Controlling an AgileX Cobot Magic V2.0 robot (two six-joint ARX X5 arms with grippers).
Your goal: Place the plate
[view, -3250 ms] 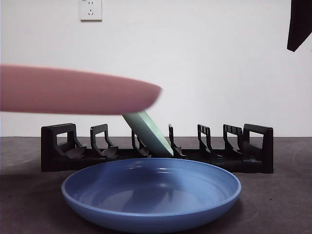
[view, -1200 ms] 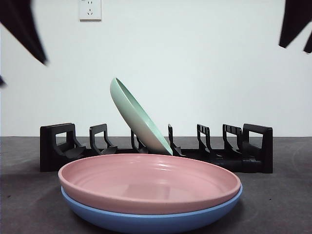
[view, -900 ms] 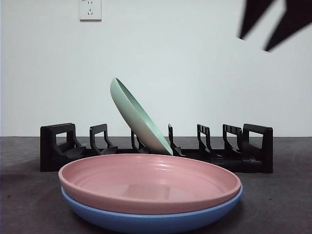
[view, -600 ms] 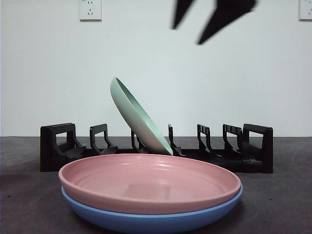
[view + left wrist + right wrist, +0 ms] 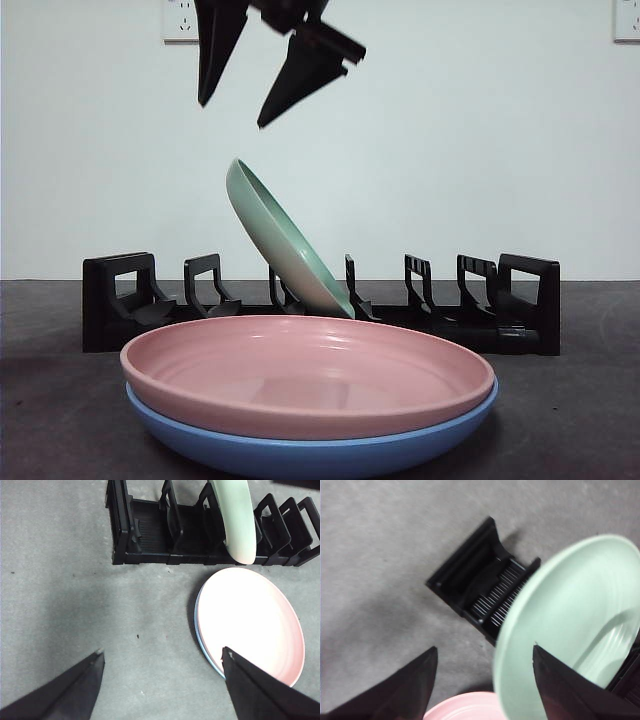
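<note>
- The right tool (image 5: 240, 110) hung above the green plate (image 5: 285, 240), its jaws apart and empty. The right wrist view looked down on that plate's rim (image 5: 570, 625), so this was the arm at work.
- The green plate stood tilted in a middle slot of the black rack (image 5: 320, 305), which ran along the far side of the worktop (image 5: 60, 420).
- The pink plate (image 5: 305, 375) lay nested in the blue plate (image 5: 300, 450) at the worktop's near edge, just in front of the rack.
- The left tool (image 5: 160, 665) waited off to the side, jaws apart, holding nothing.
- Judged from this, the step in hand was a descent onto the green plate's raised rim.
- To do it well, the jaws should straddle the rim squarely, one on each face, before closing.
- The plate leaned rather than stood upright, so the wrist should match that tilt; a vertical approach might knock it flat against the neighbouring divider.
- Glazed surfaces slip, so grip well down past the lip.
</note>
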